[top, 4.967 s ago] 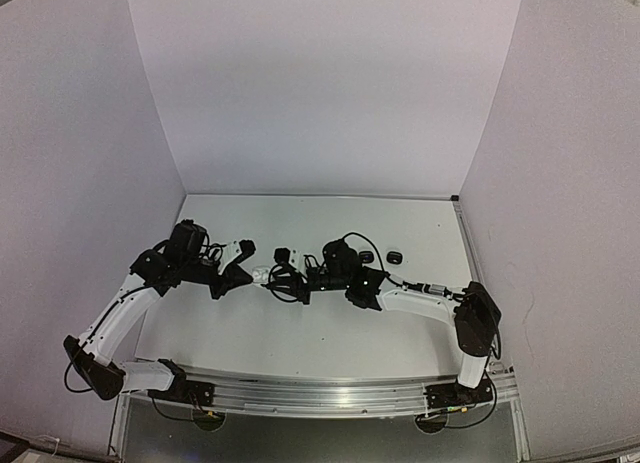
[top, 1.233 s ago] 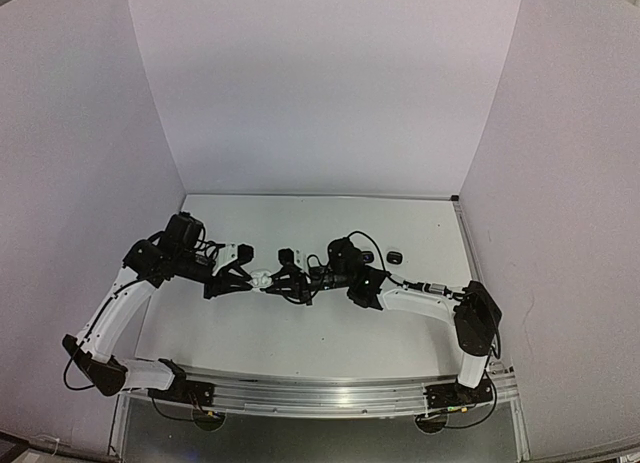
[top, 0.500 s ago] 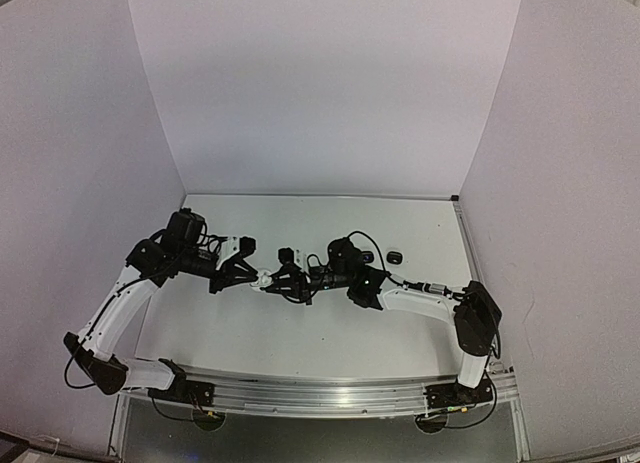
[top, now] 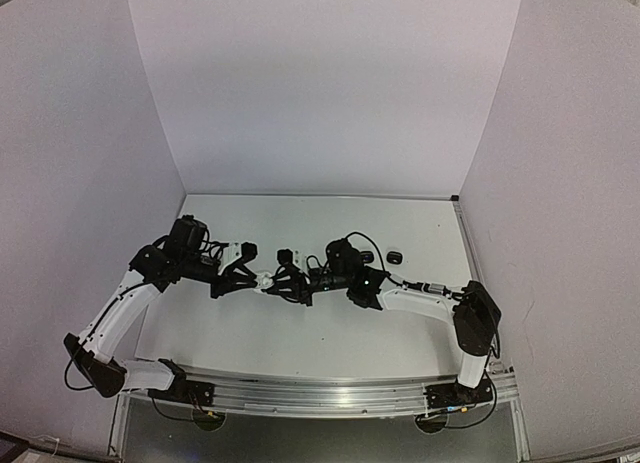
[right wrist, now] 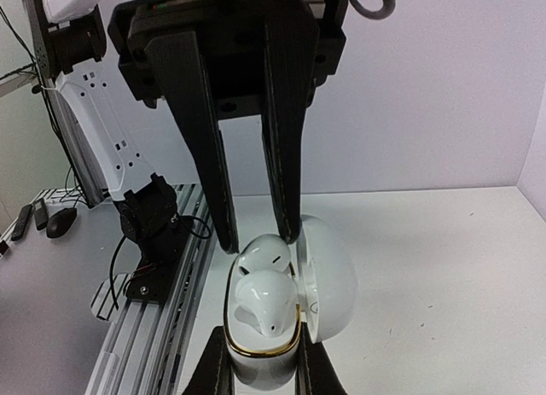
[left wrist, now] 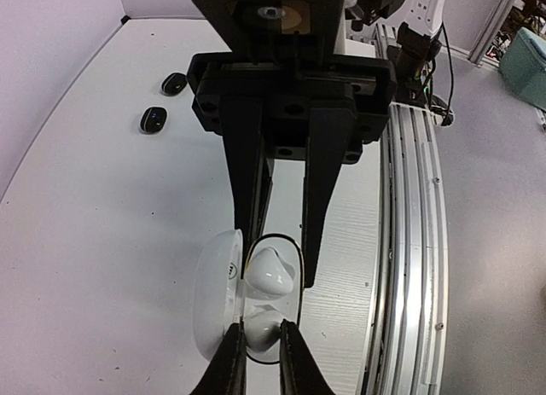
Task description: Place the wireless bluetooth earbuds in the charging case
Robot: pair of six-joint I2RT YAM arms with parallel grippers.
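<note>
A ribbed aluminium rail [top: 330, 395] runs along the near edge of a white table [top: 300, 333] and carries the bases of two black-and-white arms. Both arms reach inward, and their tips meet just left of the table's middle.

The right gripper [right wrist: 263, 348] is drawn in narrow on the lower body of a glossy white rounded charging case with a gold rim [right wrist: 260, 361]. It holds the case upright, with the hinged lid [right wrist: 331, 275] swung open to one side.

Two white wireless bluetooth earbuds [right wrist: 266, 299] sit in the case's wells, rounded heads up. The near earbud, beside the right gripper's fingers, has nothing touching it. The far earbud [right wrist: 263, 254] lies between the long black fingers of the left gripper [left wrist: 260, 327], which comes in from the opposite side. Its jaws are narrow and press on the bud's two flanks.

Farther back, two small black oval pieces [left wrist: 153, 119] lie near each other on the table, well apart from the case. Whether they are cases or buds cannot be told.

Plain white walls [top: 320, 83] close in the scene on three sides.
</note>
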